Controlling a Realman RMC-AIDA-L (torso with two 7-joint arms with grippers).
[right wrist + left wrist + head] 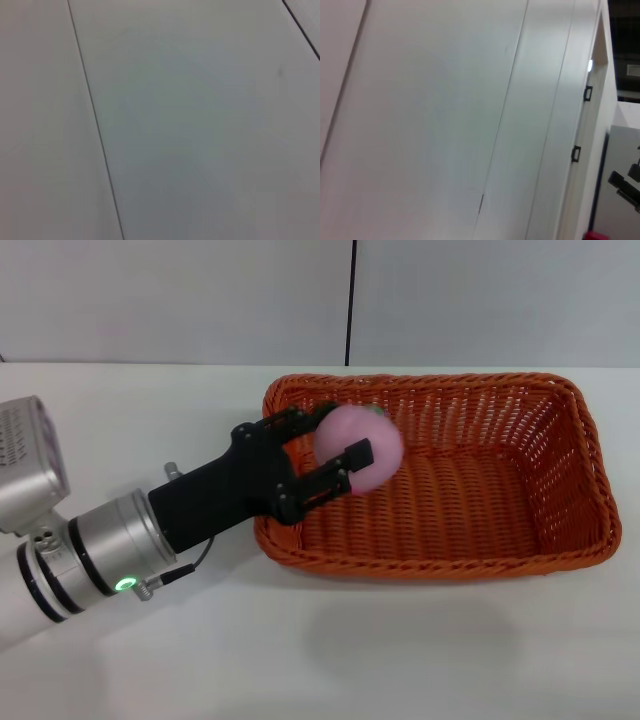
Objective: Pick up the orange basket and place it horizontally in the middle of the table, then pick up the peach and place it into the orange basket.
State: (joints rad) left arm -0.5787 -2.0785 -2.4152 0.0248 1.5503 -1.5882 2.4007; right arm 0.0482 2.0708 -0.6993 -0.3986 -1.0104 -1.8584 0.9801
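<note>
The orange basket (470, 480) lies lengthwise across the white table (200, 640), right of centre in the head view. My left gripper (335, 445) reaches in from the left over the basket's left end and is opening around the pink peach (362, 445), which hangs above the basket's floor with its green leaf just showing on top. One black finger crosses the front of the peach and the other sits behind it. My right gripper is out of view. Both wrist views show mostly pale wall panels.
A grey wall with a dark vertical seam (351, 300) runs behind the table's far edge. The basket's right rim (600, 490) comes close to the right border of the head view. Bare tabletop lies in front of the basket.
</note>
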